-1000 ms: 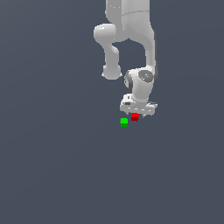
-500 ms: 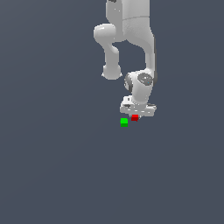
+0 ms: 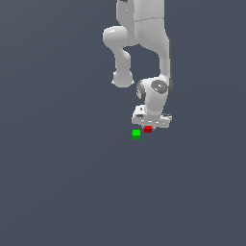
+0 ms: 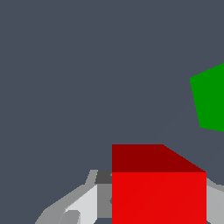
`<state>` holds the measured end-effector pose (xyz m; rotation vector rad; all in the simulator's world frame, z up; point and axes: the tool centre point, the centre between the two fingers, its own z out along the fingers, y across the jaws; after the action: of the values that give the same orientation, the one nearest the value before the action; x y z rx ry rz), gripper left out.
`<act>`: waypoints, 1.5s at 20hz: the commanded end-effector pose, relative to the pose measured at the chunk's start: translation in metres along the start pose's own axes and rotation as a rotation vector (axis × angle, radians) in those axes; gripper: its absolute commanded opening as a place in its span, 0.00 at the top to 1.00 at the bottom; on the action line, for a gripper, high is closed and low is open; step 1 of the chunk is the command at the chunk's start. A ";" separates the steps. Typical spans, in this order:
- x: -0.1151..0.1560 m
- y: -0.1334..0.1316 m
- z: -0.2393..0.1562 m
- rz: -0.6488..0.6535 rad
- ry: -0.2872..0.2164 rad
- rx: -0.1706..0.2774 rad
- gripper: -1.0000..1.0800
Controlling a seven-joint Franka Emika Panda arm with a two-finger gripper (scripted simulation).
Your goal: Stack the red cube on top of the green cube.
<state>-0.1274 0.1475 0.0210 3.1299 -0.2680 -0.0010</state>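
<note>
Near the middle of the desk, slightly toward the far edge in the exterior view, the white Panda arm (image 3: 144, 53) descends from the top of the picture and bends down to its wrist. Of all items present, the grey desk surface (image 3: 57, 182) is the largest, followed by the arm.

The gripper (image 3: 150, 126) sits low over the surface. In the wrist view a finger (image 4: 83, 203) stands on one side of the red cube (image 4: 158, 197) and a grey part of the gripper shows at the opposite side, so the cube lies between the jaws. Contact on both faces cannot be confirmed; the jaws are judged to be pinching the cube, but this is not certain.

Compared with the pictures taken half a second and one second ago, the wrist and gripper appear no higher, and the red cube (image 3: 148, 129) has kept its place under the gripper. This suggests the cube is still resting on the desk, meaning the grasp step is likely under way and the lift has not started.

The green cube (image 3: 136, 134) rests on the desk just beside the red cube, on the exterior view's left and slightly nearer the front edge. The two cubes are apart. In the wrist view the green cube (image 4: 211, 98) is cut off by the picture edge.

Remaining work, as judged: raise the red cube clear, shift it over the green cube, lower it, release.
</note>
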 end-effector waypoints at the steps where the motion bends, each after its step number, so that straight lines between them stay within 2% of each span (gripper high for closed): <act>1: 0.000 0.000 -0.003 0.000 0.001 0.000 1.00; 7: 0.000 0.000 -0.024 0.000 0.001 0.000 1.00; 19: -0.001 0.000 -0.090 0.000 0.001 0.000 1.00; 30: 0.002 0.002 -0.096 0.000 0.001 0.000 1.00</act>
<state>-0.1262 0.1466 0.1181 3.1302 -0.2672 0.0000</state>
